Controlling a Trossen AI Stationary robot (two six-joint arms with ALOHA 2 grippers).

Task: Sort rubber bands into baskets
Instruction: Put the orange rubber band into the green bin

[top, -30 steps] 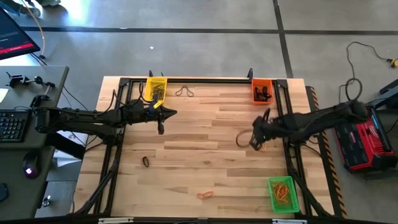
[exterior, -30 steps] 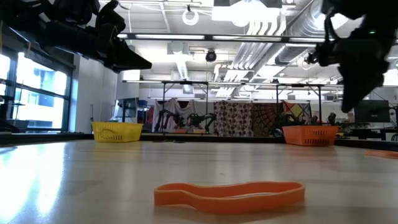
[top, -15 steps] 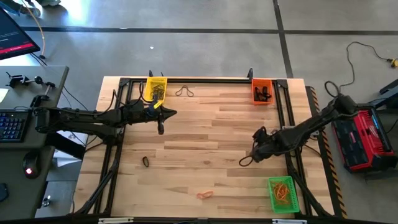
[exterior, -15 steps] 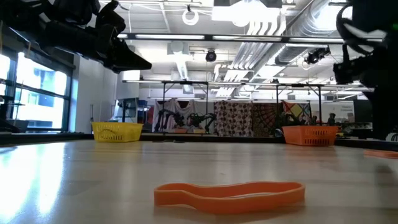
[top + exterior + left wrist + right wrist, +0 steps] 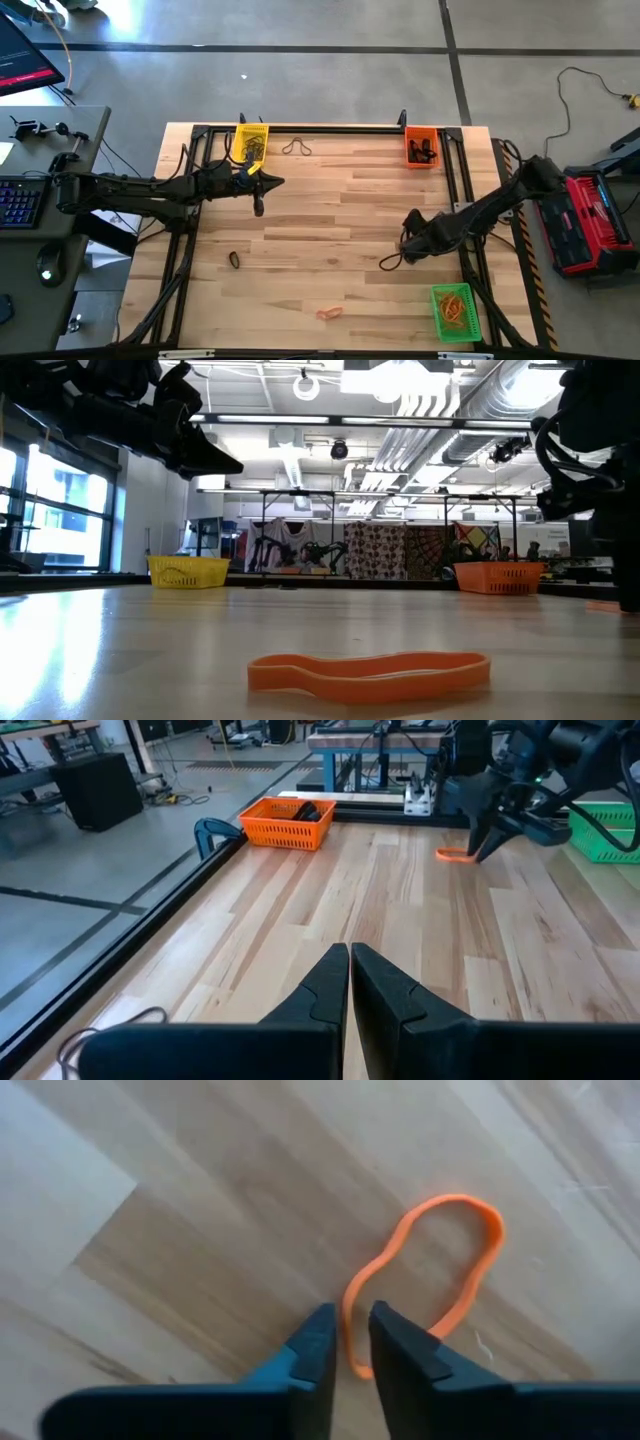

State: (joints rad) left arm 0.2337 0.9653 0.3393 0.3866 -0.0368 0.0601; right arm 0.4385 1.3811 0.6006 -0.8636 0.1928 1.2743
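Observation:
My right gripper (image 5: 405, 250) (image 5: 347, 1312) is low over the table's right half and closing on an orange rubber band (image 5: 430, 1260). It also shows in the left wrist view (image 5: 482, 845). My left gripper (image 5: 259, 208) (image 5: 349, 948) waits shut and empty near the yellow basket (image 5: 251, 143). The orange basket (image 5: 421, 147) stands at the far right and the green basket (image 5: 452, 311) at the near right. Each holds bands. Loose on the wood lie an orange band (image 5: 329, 312) (image 5: 370, 670), a black band (image 5: 234, 260) and a thin band (image 5: 293, 146) at the far edge. My right gripper is about to pinch one end of the orange loop (image 5: 349, 1342) between its two fingers, which come from above and point down. The rest of the loop (image 5: 389, 262) spreads slack beyond the fingertips, toward the table's left. It lies on the wood.
A black frame rail (image 5: 330, 128) runs along the table's far edge and down both sides. A desk with a keyboard (image 5: 20, 200) stands left of the table. A red and black case (image 5: 590, 225) lies on the floor at the right.
My right gripper has gone toward the table's near edge, while the orange band has stayed where it lay. The arm has swung out toward the right in the low view.

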